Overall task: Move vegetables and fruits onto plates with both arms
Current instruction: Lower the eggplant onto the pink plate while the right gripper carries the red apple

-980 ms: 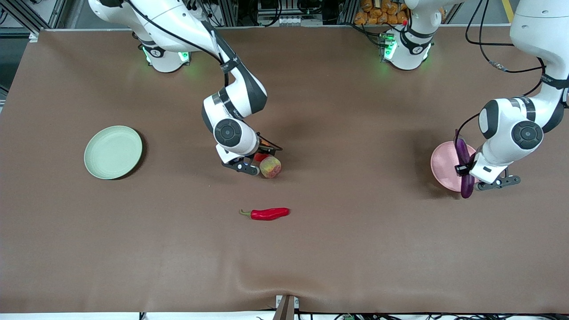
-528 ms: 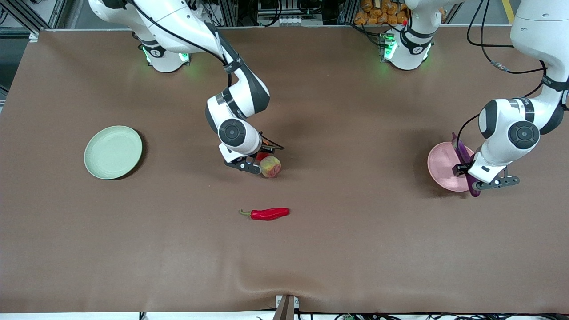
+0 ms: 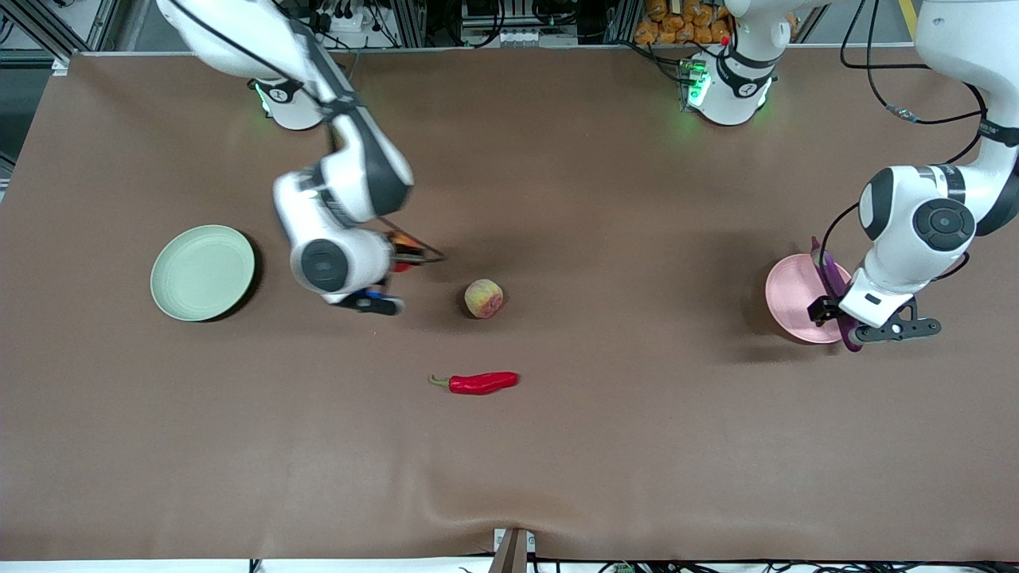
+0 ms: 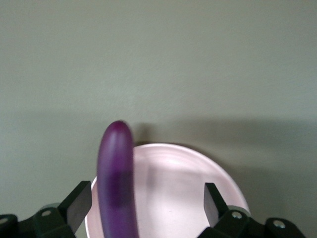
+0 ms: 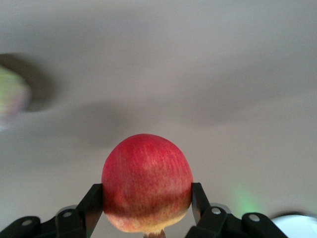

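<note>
With its fingers spread, the left gripper (image 4: 143, 206) had the eggplant (image 4: 117, 178) overhanging the pink plate (image 4: 173, 183), resting steadily on it, while the right gripper (image 5: 147, 206) clenched the red fruit (image 5: 147, 188).

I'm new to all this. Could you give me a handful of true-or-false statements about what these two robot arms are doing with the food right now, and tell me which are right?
1. The right pincer is shut on the red fruit. True.
2. The eggplant is squeezed tight by the left pincer. False: that pincer is open over the pink plate, and the eggplant leans by one finger.
3. The chili pepper lies on the green plate. False: it lies on the table, nearer the front camera than the peach-like fruit.
4. The peach-like fruit sits alone on the table, with no pincer touching it. True.
5. The green plate holds a fruit. False: nothing lies on it.
</note>
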Available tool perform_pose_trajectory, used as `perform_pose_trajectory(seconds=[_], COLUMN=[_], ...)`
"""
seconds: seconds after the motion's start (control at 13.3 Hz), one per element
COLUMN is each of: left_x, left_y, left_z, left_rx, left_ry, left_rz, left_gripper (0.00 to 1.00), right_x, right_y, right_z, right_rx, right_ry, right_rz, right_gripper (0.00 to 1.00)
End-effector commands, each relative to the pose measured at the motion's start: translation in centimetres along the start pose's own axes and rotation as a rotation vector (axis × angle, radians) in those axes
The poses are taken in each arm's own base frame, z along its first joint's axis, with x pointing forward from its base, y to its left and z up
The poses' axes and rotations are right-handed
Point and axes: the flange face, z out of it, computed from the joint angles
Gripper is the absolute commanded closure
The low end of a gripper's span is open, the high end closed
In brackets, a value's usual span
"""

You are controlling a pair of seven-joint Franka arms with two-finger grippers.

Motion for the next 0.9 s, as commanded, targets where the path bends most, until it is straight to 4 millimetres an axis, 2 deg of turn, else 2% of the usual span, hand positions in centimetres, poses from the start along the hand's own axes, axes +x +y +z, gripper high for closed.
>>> perform_pose_trajectory(seconds=[0.0,0.15,0.3,0.38,0.53,0.6,0.68,0.75,0.83], left_x=[1.3,2.7,3.6,4.0,5.1,5.6,6.0,6.3,5.9], left_y=[3.6,8.8,14.3,17.0,23.0,25.4,28.1,30.9,33.9], left_z=[-3.4,-6.1,-8.2,-9.6,-11.6,-12.1,-12.6,-13.1,-13.1], left_rx=[-0.002,-0.036,-0.053,-0.058,-0.083,-0.098,-0.127,-0.158,-0.18], left_ry=[0.029,0.047,0.013,-0.002,-0.038,-0.059,-0.073,-0.084,-0.101], left_rz=[0.046,-0.005,-0.079,-0.113,-0.208,-0.256,-0.316,-0.382,-0.441], left_gripper=[0.0,0.0,0.0,0.0,0.0,0.0,0.0,0.0,0.0], right_x=[-0.1,1.6,2.1,2.6,3.6,4.2,4.7,5.1,5.3], right_y=[9.4,19.4,26.3,30.5,36.4,38.8,40.8,41.4,41.3], right_z=[-0.2,1.8,4.6,5.5,7.0,8.8,10.2,10.9,11.3], right_rx=[-0.044,-0.004,0.007,0.013,0.05,0.072,0.087,0.092,0.102], right_ry=[-0.014,-0.04,-0.023,-0.016,0.013,0.018,0.028,0.03,0.028], right_rz=[-0.068,-0.132,-0.188,-0.224,-0.269,-0.291,-0.301,-0.293,-0.288], right_gripper=[1.0,1.0,1.0,1.0,1.0,1.0,0.8,0.34,0.24])
